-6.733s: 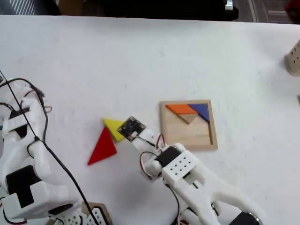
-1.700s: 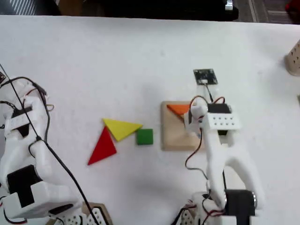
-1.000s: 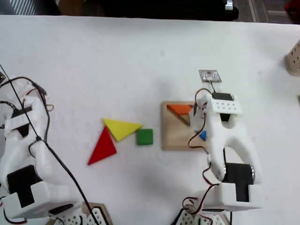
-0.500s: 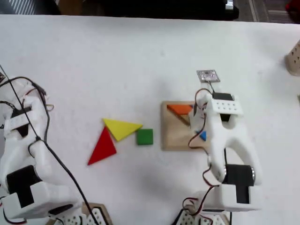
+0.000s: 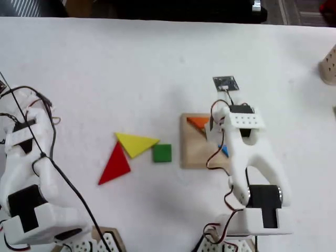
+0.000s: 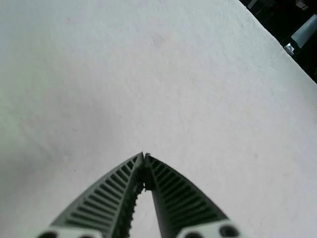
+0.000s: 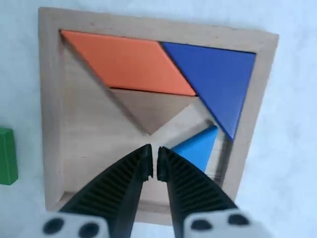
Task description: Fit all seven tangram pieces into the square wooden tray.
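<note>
The square wooden tray lies under my right gripper, whose fingers are shut with nothing between them. In the tray are an orange parallelogram, a large blue triangle, a wood-coloured triangle and a small blue triangle just beside the fingertips. In the high view the right arm covers much of the tray. Left of it on the table lie the green square, the yellow triangle and the red triangle. My left gripper is shut over bare table.
The left arm with its cables stands at the table's left edge. A beige perforated object sits at the far right edge. A wooden item shows at the front edge.
The right arm went from beside the yellow triangle to above the tray, where a small blue triangle now lies. In the last half second it shifted slightly left. The left arm is still.
</note>
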`<state>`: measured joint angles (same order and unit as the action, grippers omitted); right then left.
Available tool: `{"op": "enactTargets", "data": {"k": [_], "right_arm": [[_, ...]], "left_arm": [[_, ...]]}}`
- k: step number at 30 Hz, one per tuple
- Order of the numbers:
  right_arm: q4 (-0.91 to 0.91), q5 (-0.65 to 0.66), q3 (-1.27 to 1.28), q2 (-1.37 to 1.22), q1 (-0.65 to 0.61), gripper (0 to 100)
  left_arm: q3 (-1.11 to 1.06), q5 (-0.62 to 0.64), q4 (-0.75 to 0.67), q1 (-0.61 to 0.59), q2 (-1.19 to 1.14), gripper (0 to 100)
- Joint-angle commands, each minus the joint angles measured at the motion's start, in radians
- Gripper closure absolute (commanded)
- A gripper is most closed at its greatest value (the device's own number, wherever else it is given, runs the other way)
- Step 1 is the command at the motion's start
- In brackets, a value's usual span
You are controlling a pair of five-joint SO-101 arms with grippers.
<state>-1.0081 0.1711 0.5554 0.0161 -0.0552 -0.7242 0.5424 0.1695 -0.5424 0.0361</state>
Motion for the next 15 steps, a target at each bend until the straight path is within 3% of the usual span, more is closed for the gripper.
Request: {"op": "enactTargets", "data": {"k": [1,15], "right_arm": [[0.035,0.049,-0.011,0.001,0.024,98.1],[-0.007,0.143,-0.011,-0.093,0.15,98.1]], "left_arm": [[0.003,0.017,-0.026,0.01,0.048,98],[0.002,0.017,-0.026,0.01,0.048,98]]}}
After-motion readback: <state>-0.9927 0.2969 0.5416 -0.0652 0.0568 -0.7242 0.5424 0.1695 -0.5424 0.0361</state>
